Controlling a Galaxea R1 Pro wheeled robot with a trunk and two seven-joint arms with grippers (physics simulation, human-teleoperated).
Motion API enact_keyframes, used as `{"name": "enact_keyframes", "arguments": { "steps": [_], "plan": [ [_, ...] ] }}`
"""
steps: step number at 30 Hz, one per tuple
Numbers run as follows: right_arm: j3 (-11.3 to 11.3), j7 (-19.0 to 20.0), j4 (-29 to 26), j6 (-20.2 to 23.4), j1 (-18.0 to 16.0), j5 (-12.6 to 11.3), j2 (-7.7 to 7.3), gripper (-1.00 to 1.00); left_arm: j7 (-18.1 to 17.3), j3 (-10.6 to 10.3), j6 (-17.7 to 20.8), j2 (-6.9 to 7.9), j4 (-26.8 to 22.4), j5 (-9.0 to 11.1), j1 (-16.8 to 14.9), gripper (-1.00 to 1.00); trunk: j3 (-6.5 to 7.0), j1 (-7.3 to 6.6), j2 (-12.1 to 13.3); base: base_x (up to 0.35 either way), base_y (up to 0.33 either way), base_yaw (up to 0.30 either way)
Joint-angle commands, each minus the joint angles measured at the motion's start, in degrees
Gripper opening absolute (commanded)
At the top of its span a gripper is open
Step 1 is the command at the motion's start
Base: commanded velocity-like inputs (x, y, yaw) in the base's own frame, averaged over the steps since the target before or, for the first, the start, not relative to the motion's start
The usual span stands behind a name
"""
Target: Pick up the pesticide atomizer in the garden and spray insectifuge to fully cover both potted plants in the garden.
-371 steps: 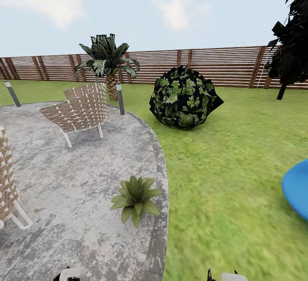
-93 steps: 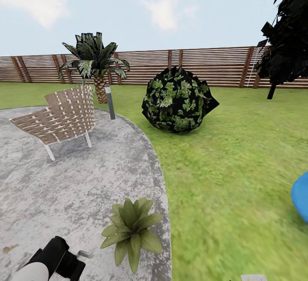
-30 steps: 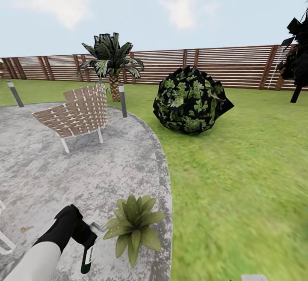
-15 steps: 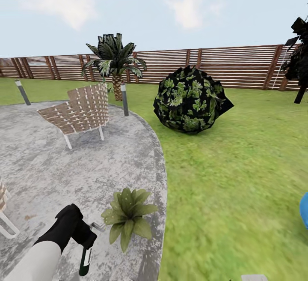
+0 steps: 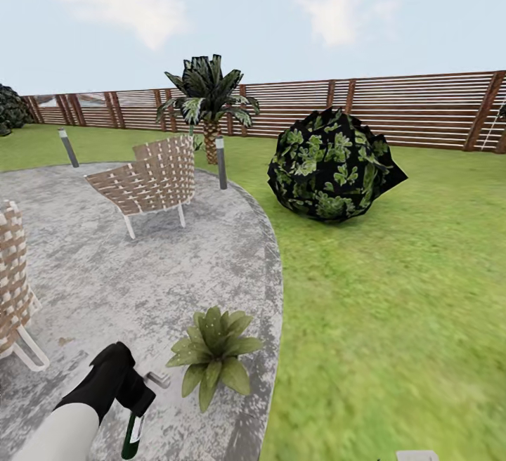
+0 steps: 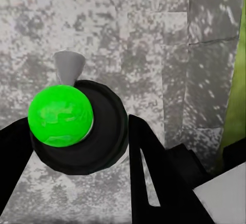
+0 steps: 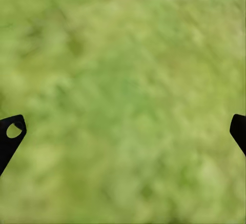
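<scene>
My left gripper (image 5: 135, 403) is shut on the pesticide atomizer (image 5: 131, 434), a slim dark bottle hanging below the hand, with its whitish spray head (image 5: 157, 379) pointing toward a potted plant (image 5: 213, 350). That plant is a low rosette of green leaves on the patio's edge, just right of the nozzle. In the left wrist view the atomizer (image 6: 77, 126) shows end-on between black fingers (image 6: 154, 178), its grey nozzle (image 6: 68, 65) over the mottled paving. My right gripper (image 7: 123, 131) is open above blurred grass, with nothing between its fingertips.
Two woven chairs (image 5: 149, 180) (image 5: 13, 285) stand on the round grey patio (image 5: 126, 278). A palm (image 5: 208, 99), two short grey posts (image 5: 221, 162) and a big dark bush (image 5: 332, 166) lie beyond, before the brown slatted fence (image 5: 422, 109). Lawn (image 5: 393, 306) spreads to the right.
The camera has swung left: a second chair came further into view at the left and the blue object at the right edge left it. My left hand still holds the atomizer beside the plant.
</scene>
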Motion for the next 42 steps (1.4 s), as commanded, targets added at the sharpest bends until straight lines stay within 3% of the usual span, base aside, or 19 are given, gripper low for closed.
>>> {"name": "enact_keyframes", "arguments": {
  "steps": [1,5,8,12,18,24,35,37,39,42],
  "plan": [
    [-0.3,-0.3,0.1,-0.2,-0.1,0.6,0.00,1.00,0.4,0.2,0.3,-0.09,0.0,-0.3,0.2,-1.00,-0.05,-0.01,0.0,0.001,-0.001,0.019],
    [-0.3,-0.3,0.1,-0.2,-0.1,0.6,0.04,1.00,5.6,0.4,0.3,-0.55,1.4,0.4,0.8,-1.00,-0.05,-0.01,0.0,0.000,0.000,0.030],
    [-0.3,-0.3,0.1,-0.2,-0.1,0.6,0.06,1.00,8.3,0.5,0.3,-0.77,5.9,1.0,1.0,-1.00,-0.05,-0.01,0.0,0.000,0.000,0.208],
    [-0.3,-0.4,0.0,-0.2,-0.1,0.6,0.06,1.00,10.7,0.7,0.1,-1.32,7.3,2.2,1.0,-1.00,-0.05,-0.01,0.0,0.000,0.000,0.264],
    [-0.3,-0.4,0.0,-0.3,-0.1,0.7,-0.01,1.00,13.5,0.9,0.2,-1.33,7.5,2.5,1.0,-1.00,-0.05,-0.01,0.0,0.061,-0.096,0.076],
    [-0.3,-0.4,-0.1,-0.3,-0.1,0.7,-0.06,1.00,14.4,4.2,0.0,-1.27,6.8,3.8,1.0,-1.00,-0.05,-0.01,0.0,-0.091,-0.224,0.002],
    [-0.3,-0.4,0.0,-0.3,-0.1,0.6,0.05,1.00,15.7,4.8,0.1,-0.92,6.6,4.0,1.0,-1.00,-0.05,-0.01,0.0,-0.155,-0.058,0.097],
    [-0.3,-0.4,0.0,-0.3,-0.1,0.6,0.05,1.00,15.8,5.7,0.1,-0.99,6.6,4.1,1.0,-1.00,-0.05,-0.01,0.0,-0.003,-0.001,0.272],
    [-0.3,-0.4,0.0,-0.3,-0.1,0.6,0.06,1.00,17.0,7.5,0.1,-1.22,6.5,4.1,0.9,-1.00,-0.05,-0.01,0.0,-0.001,0.000,0.276],
    [-0.3,-0.4,0.0,-0.3,-0.1,0.6,0.03,1.00,21.9,9.4,-0.1,-1.45,6.5,4.5,0.9,-1.00,-0.05,-0.01,0.0,0.000,0.000,0.277]
  ]
}}
